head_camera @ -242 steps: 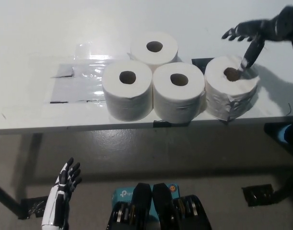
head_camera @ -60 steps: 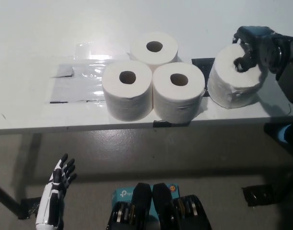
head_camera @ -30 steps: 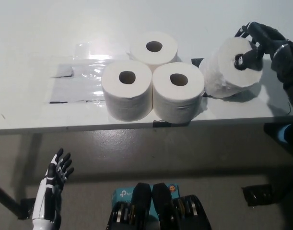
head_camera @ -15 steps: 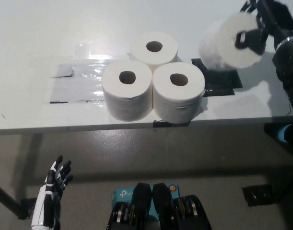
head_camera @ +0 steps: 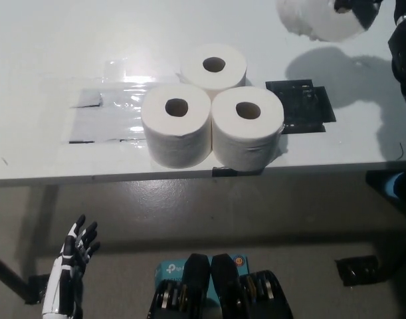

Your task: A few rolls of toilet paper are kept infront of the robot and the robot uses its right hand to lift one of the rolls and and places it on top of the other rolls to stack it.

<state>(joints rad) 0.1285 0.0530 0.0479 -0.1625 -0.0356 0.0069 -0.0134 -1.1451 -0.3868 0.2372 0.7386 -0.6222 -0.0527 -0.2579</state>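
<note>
1. The lifted roll (head_camera: 319,20) of toilet paper is a fat white cylinder with a soft, slightly ragged surface, tilted on its side at the picture's top right, clear of the tabletop (head_camera: 50,53) and casting a broad shadow on it.
2. My black right hand (head_camera: 359,8) holds that roll at its end, cut off by the top edge.
3. Three rolls (head_camera: 212,103) stand upright in a touching cluster near the tabletop's front edge, smooth white, each with a dark round core hole.
4. A black patch (head_camera: 299,106) lies flat just right of them; glossy clear plastic (head_camera: 109,109) lies left.
5. My white left hand (head_camera: 73,256) hangs low at lower left, fingers spread, holding nothing.
</note>
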